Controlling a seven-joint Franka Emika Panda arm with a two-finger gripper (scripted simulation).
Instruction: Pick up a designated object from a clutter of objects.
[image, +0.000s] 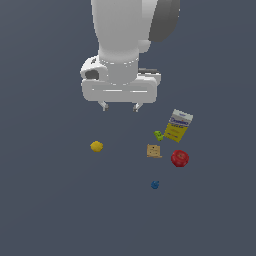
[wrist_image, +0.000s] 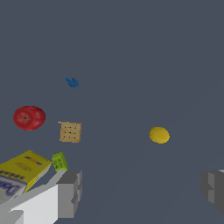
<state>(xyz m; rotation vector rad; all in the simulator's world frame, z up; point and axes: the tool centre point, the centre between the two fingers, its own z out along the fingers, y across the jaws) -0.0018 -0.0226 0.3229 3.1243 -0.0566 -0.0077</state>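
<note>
**Lemon alone, gripper wide above it**

Because the lemon sits by itself, well apart from the other items, it looks open to a straight descent. It is small, yellow, rounded, smaller than the apple. The gripper hangs above and slightly toward the exterior view's right of it, jaws wide, holding nothing; the wrist view shows the lemon ahead of the fingers. Off toward the exterior view's right cluster the cracker, green bit, box and apple. The blue bit lies apart.

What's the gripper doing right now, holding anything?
Gripper: open, holding nothing, up above the surface; the lemon lies free, untouched.
</note>
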